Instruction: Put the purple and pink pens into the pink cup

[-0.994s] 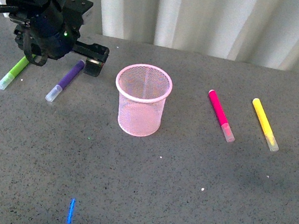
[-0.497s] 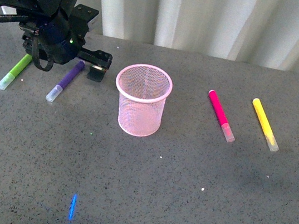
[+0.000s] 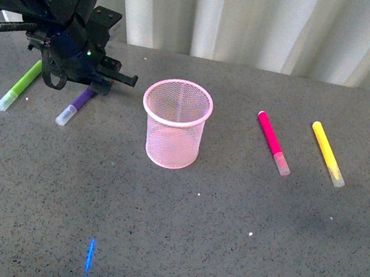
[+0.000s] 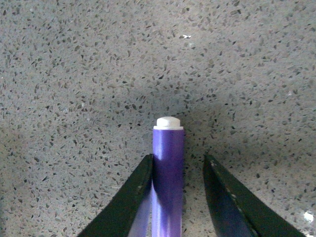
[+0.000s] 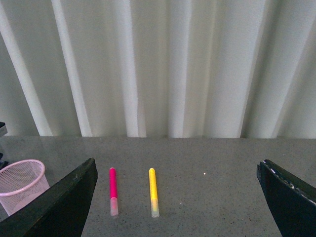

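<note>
beside one pink cup [image 3: 174, 124], four pens [image 3: 272, 142] [image 3: 328, 153] [image 3: 20, 86] [image 3: 72, 109]

The purple pen [image 3: 72, 109] lies flat near the worktop's [image 3: 225, 242] left edge, the pink pen [image 3: 273, 143] right of the upright pink cup [image 3: 172, 140].

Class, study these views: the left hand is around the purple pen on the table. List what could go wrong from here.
1. The purple pen sits off-centre in the closing left hand, against one finger with a gap at the other; closing may roll or skew it.
2. The grip falls near one end, so the long capped end may droop when lifted and catch the pink cup rim.
</note>
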{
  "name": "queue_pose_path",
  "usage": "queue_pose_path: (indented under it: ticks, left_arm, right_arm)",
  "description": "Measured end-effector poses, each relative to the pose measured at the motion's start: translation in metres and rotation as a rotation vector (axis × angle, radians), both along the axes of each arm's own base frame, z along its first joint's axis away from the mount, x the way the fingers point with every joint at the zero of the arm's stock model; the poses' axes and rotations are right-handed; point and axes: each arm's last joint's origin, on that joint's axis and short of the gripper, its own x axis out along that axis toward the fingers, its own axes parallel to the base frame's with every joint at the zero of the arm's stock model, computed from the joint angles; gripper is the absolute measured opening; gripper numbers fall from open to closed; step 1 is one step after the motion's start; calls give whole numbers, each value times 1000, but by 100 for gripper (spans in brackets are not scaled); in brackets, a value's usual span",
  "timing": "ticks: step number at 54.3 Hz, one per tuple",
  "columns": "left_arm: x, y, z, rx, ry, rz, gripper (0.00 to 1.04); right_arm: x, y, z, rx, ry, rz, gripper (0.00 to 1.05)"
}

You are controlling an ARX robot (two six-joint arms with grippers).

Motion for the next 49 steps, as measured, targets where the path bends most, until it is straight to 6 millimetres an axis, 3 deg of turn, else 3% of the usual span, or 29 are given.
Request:
queue_pose_path:
  ticks: [5,21,29,36,45,49]
  left_arm:
    - [0,3,0,4,0,9,13]
    - [-5,7,5,-67,-13,91,13]
    - [-8,6,20,-152,-75,139,13]
    - [-12,6,55,-241,-211,179,13]
    - [-32,8,129,-362,-531,237,13]
    - [-45,7,152,-412,-645,241,13]
  right_arm:
    - [0,0,0,0,0,0,98]
    - [0,0,0,0,0,0,98]
    - [0,0,0,0,0,0,98]
    - [0,0,0,0,0,0,98]
    - [0,0,0,0,0,0,98]
    - [0,0,0,0,0,0,98]
